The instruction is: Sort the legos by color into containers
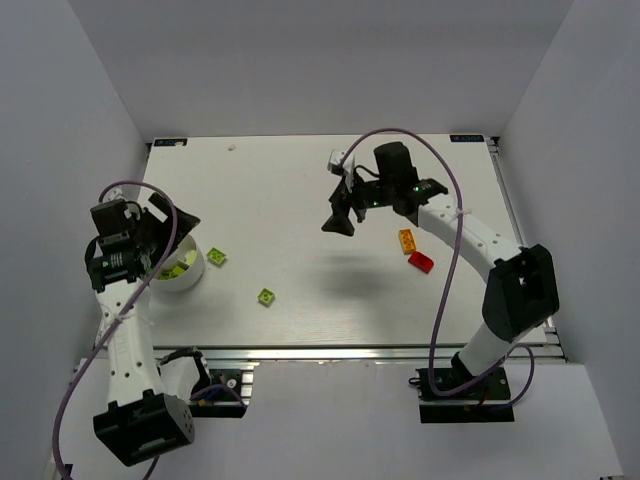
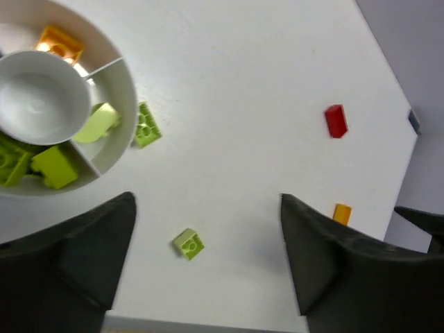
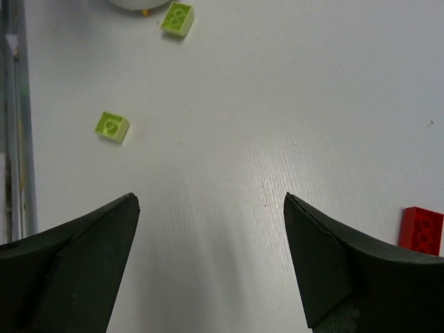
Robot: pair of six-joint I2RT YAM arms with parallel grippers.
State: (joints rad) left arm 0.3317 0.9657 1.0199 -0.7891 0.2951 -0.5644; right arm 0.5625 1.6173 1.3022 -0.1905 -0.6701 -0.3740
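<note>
At left of the top view, the dish (image 1: 193,277) holds lime legos (image 2: 52,166) apart from an orange lego (image 2: 59,43); left gripper (image 2: 208,201) and right gripper (image 3: 211,201) hang spread, empty, seemingly ready to pick; a loose lime brick (image 3: 112,127) and red brick (image 3: 421,229) lie unsorted.

I count one white dish (image 2: 129,97) on the table (image 1: 300,200), near its left edge. Five bricks lie loose on the table. One lime brick (image 1: 216,257) sits just beside the dish and a second lime brick (image 1: 266,296) closer to the near edge. One orange brick (image 1: 406,238) and one red brick (image 1: 421,262) are toward the right edge, and a second red brick is nearer the middle. Inside the dish I make out one orange piece (image 2: 59,43) and at least three lime pieces (image 2: 54,166); part of the dish is cut off from view. Two hands: left hand (image 2: 207,205), right hand (image 3: 211,201).
</note>
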